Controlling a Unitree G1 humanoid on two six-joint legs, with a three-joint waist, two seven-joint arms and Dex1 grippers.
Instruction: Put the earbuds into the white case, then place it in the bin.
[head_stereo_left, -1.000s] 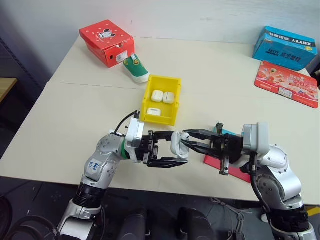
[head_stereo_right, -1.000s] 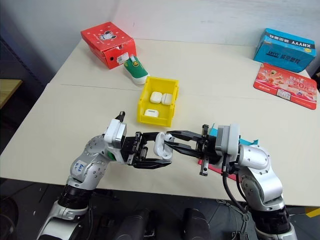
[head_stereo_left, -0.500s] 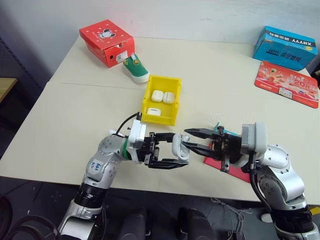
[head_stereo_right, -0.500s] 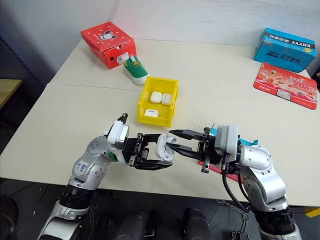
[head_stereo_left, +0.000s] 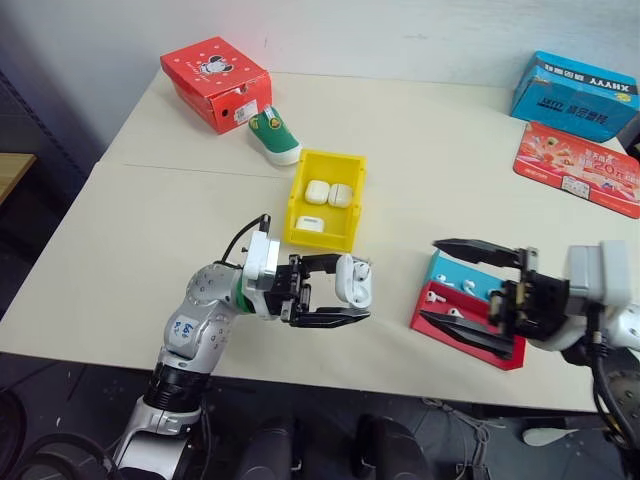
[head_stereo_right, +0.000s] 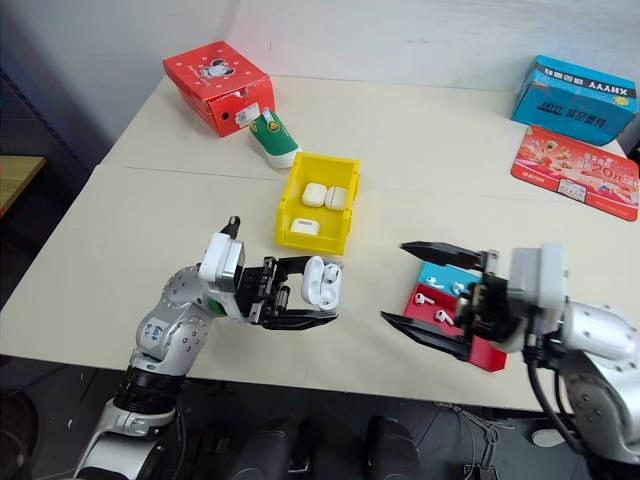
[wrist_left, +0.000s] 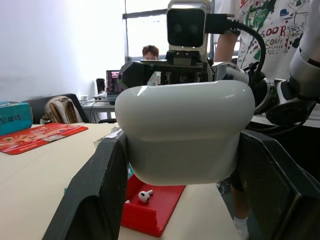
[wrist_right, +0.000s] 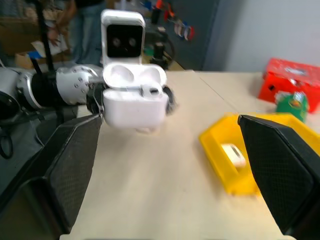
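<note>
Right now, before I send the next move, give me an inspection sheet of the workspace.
Surface: cream table, bare at the near left.
Job's things: open white case with one earbud seated, one well empty; loose earbuds lie in the red-and-blue tray; yellow bin holds three white cases.
Clutter: red box, small green shoe, blue box, red flat pack at the far edge.
Hands: left hand shut on the case; right hand open, empty, above the tray.
Cables: black cable loops at the left wrist.
Surroundings: people, a chair and desks behind the robot, in the wrist views.
</note>
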